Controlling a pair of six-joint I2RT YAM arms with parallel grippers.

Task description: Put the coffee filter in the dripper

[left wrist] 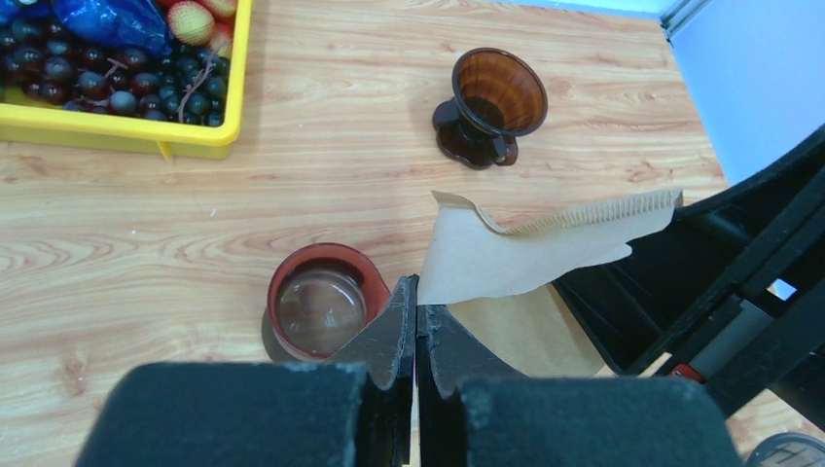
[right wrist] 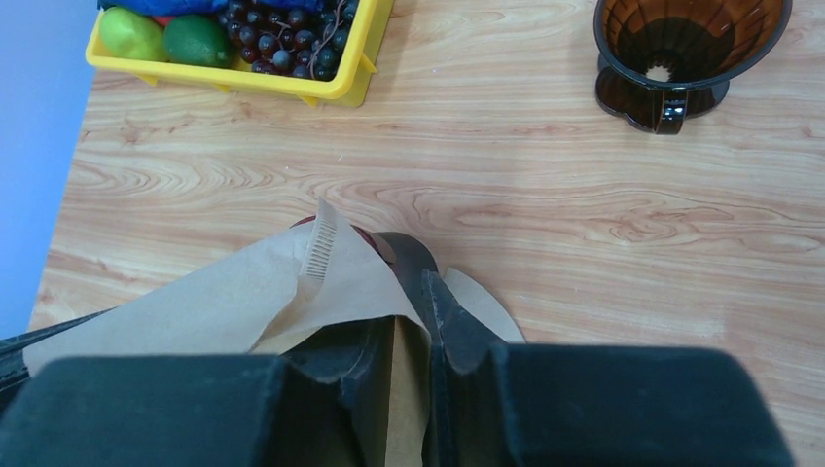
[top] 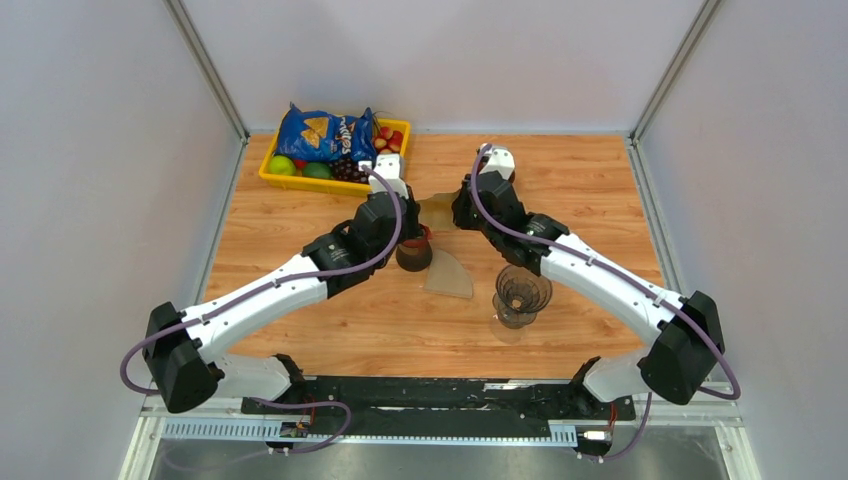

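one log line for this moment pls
left gripper: shut on coffee filter | right gripper: pinching same filter, raised | dripper: empty, upright on table | spare filter: flat

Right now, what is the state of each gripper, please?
Left gripper: jaws closed, pinching the corner of the coffee filter.
Right gripper: jaws nearly closed on the same coffee filter.

Top external: we looked down from high behind both arm bases.
Wrist views: we sat close, facing down.
Shared: the coffee filter (left wrist: 525, 258), the dripper (right wrist: 686, 53).
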